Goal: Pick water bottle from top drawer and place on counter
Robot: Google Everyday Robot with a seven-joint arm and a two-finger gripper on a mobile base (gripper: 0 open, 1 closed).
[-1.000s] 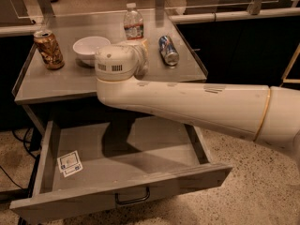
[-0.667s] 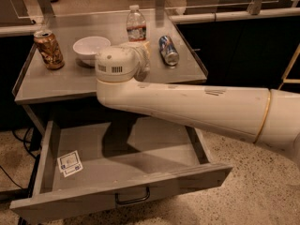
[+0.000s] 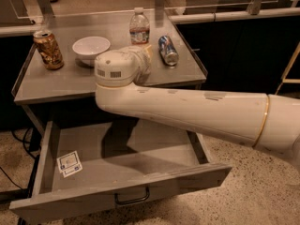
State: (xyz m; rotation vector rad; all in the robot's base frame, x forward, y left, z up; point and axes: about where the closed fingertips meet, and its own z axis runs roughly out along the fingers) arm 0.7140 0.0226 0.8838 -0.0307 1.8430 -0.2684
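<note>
The water bottle (image 3: 139,27) is held upright by my gripper at the back middle of the counter (image 3: 56,81); it is clear, with a white cap and a red-and-blue label. My gripper (image 3: 146,51) is over the counter closed around the bottle's base, mostly hidden behind my white wrist (image 3: 117,69). The top drawer (image 3: 117,193) is pulled open below the counter. It holds only a small white card (image 3: 69,163) at its left.
A brown-gold can (image 3: 48,49) stands at the counter's left. A white bowl (image 3: 91,48) sits beside it. A blue-and-silver soda can (image 3: 168,50) lies on its side at the right. My arm (image 3: 201,111) spans above the open drawer. Dark cabinets stand behind and to the right.
The water bottle has shifted slightly to the right with my gripper. My wrist has moved very little. The cans, bowl and drawer have not moved.
</note>
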